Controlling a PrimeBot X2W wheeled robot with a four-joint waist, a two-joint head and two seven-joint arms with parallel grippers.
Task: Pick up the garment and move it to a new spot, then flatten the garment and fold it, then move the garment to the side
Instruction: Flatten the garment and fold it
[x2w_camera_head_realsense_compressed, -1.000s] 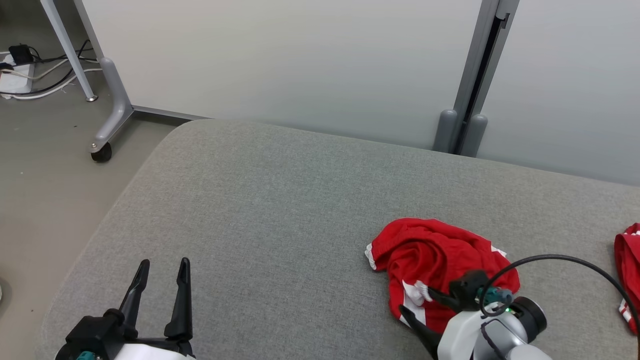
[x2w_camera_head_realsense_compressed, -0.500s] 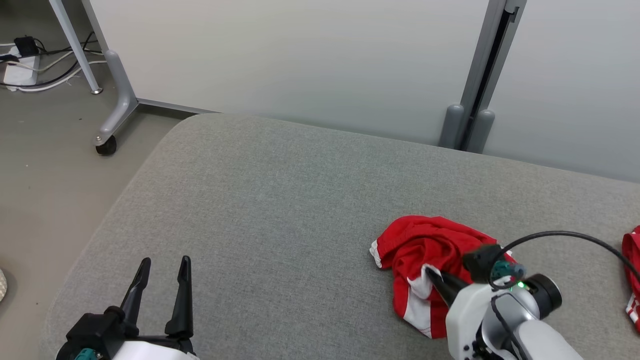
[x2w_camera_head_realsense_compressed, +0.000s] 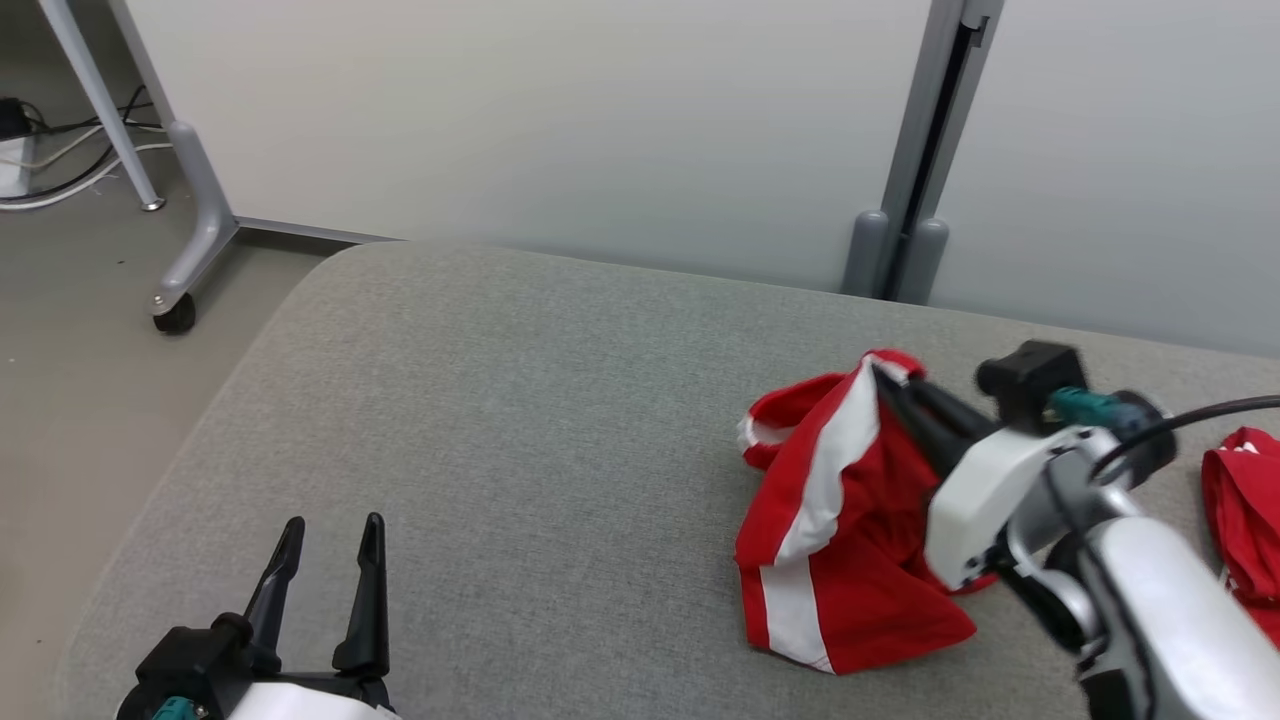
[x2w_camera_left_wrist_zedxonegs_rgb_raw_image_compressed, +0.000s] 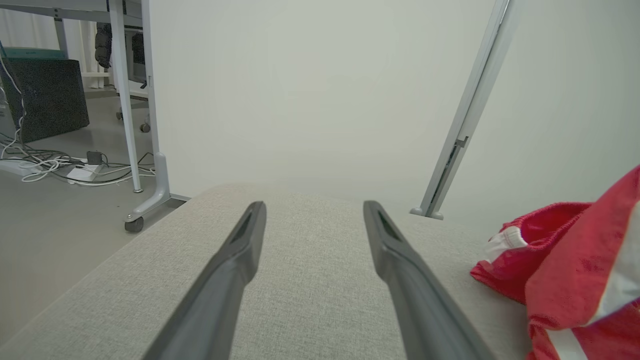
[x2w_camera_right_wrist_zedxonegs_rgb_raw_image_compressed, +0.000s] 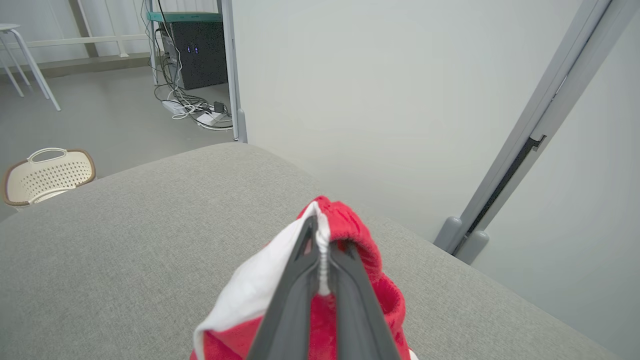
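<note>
Down on the floor beside the padded surface (x2w_camera_head_realsense_compressed: 520, 420) stands a cream perforated basket (x2w_camera_right_wrist_zedxonegs_rgb_raw_image_compressed: 47, 172); what it holds cannot be told; the red, white-striped garment (x2w_camera_head_realsense_compressed: 850, 560) hangs at the surface's right, its top edge pinched between the closed fingers of the right gripper (x2w_camera_head_realsense_compressed: 885, 378), its hem on the grey fabric; the left gripper (x2w_camera_head_realsense_compressed: 331, 523) hovers near left, fingers apart, empty; another red cloth (x2w_camera_head_realsense_compressed: 1240, 500) lies farther right; behind stand pale wall panels, a grey post (x2w_camera_head_realsense_compressed: 920, 150), a castored leg (x2w_camera_head_realsense_compressed: 190, 240) and floor cables (x2w_camera_head_realsense_compressed: 60, 170).
</note>
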